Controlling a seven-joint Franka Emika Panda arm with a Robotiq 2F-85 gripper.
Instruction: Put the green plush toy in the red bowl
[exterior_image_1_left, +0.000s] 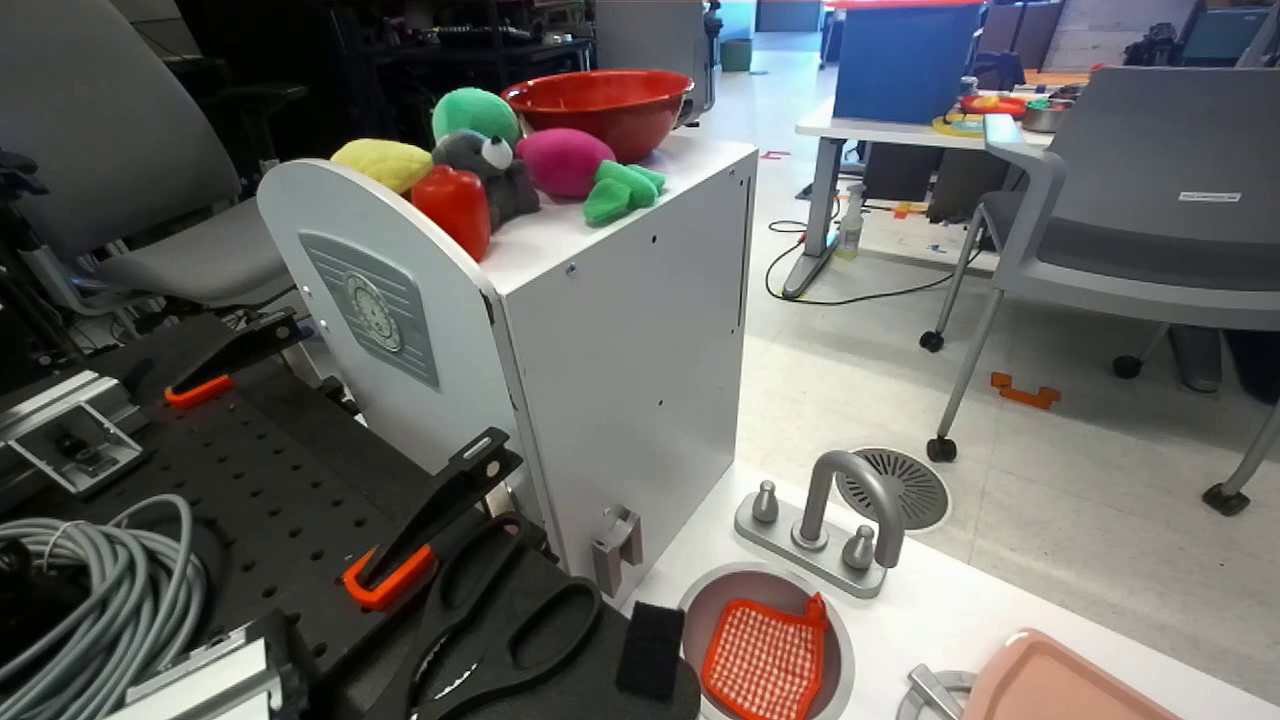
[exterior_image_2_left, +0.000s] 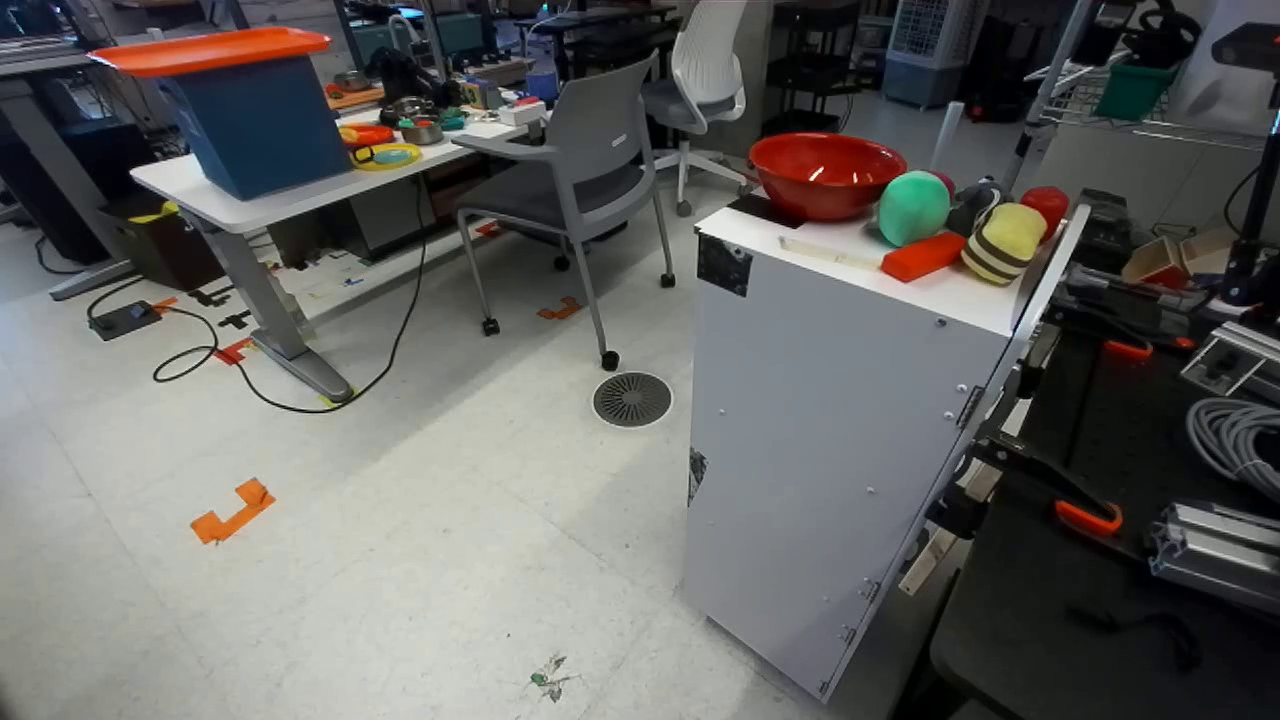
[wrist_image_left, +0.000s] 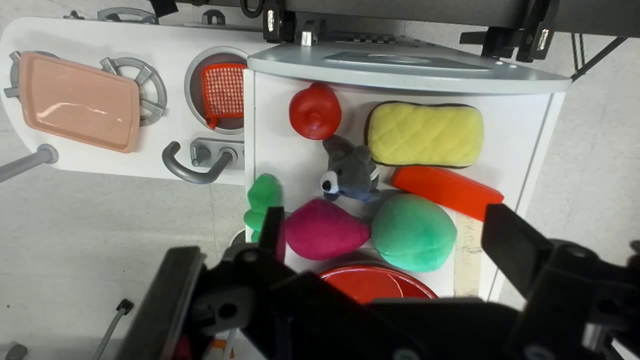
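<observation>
The green plush toy (wrist_image_left: 414, 232) is round and rests on top of the white cabinet, beside the bowl. It also shows in both exterior views (exterior_image_1_left: 475, 113) (exterior_image_2_left: 913, 208). The wide red bowl (exterior_image_1_left: 615, 130) stands upright on the same top and also shows in an exterior view (exterior_image_2_left: 825, 190). In the wrist view only part of the bowl (wrist_image_left: 370, 283) shows; my gripper hides the rest. My gripper (wrist_image_left: 386, 225) is open and empty. In the wrist view its fingers stand wide apart, with the toy and a pink plush between them. One exterior view shows part of the gripper.
Around the toy lie a pink plush (wrist_image_left: 325, 230) with green leaves, a grey plush (wrist_image_left: 352, 172), an orange-red block (wrist_image_left: 445, 192), a yellow plush (wrist_image_left: 425, 134) and a red pepper (wrist_image_left: 315, 112). A raised curved panel (exterior_image_1_left: 400, 250) borders the cabinet top (exterior_image_2_left: 820, 240). A faucet (exterior_image_1_left: 850, 500) stands lower.
</observation>
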